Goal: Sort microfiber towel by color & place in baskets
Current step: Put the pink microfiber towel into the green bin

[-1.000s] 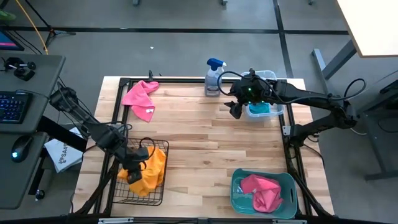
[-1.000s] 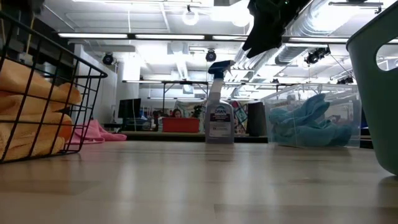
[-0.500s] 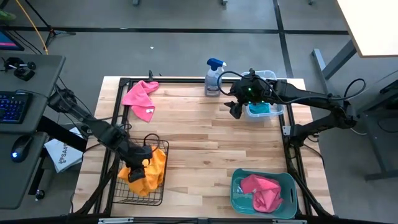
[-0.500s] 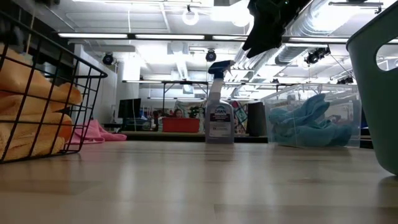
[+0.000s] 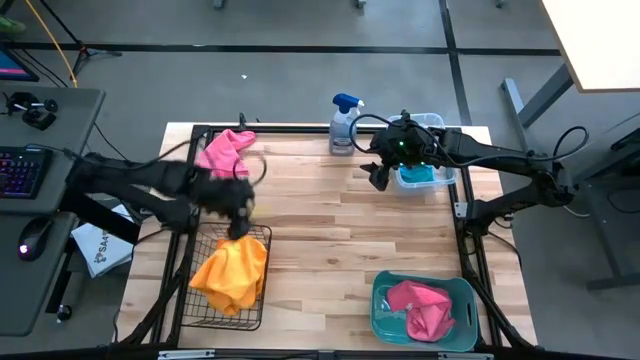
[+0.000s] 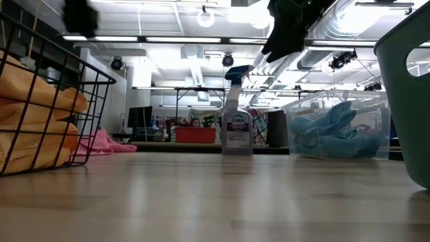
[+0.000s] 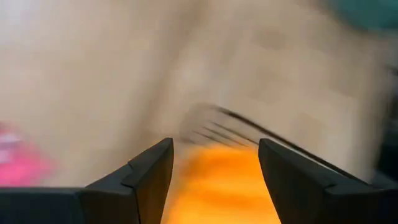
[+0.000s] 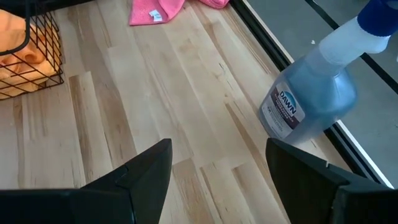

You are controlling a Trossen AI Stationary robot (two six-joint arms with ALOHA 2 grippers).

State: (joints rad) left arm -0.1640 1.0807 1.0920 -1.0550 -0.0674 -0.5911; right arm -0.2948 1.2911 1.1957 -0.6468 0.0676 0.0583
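An orange-yellow towel lies heaped in the black wire basket at the near left. My left gripper hovers open over the basket's far rim, nothing between its fingers. A pink towel lies flat on the table at the far left, partly behind my left arm. Another pink towel lies in the teal basket at the near right. A turquoise towel fills the clear tub at the far right. My right gripper hangs open beside that tub, empty.
A grey spray bottle with a blue trigger stands at the far edge, just left of the clear tub. A black metal frame runs around the tabletop. Bare wood lies between the three baskets.
My left gripper has opened and let go of the orange-yellow towel, which now lies loose in the black wire basket. The gripper has risen out of the basket and swung quickly toward the table's far edge, nearer the pink towel.
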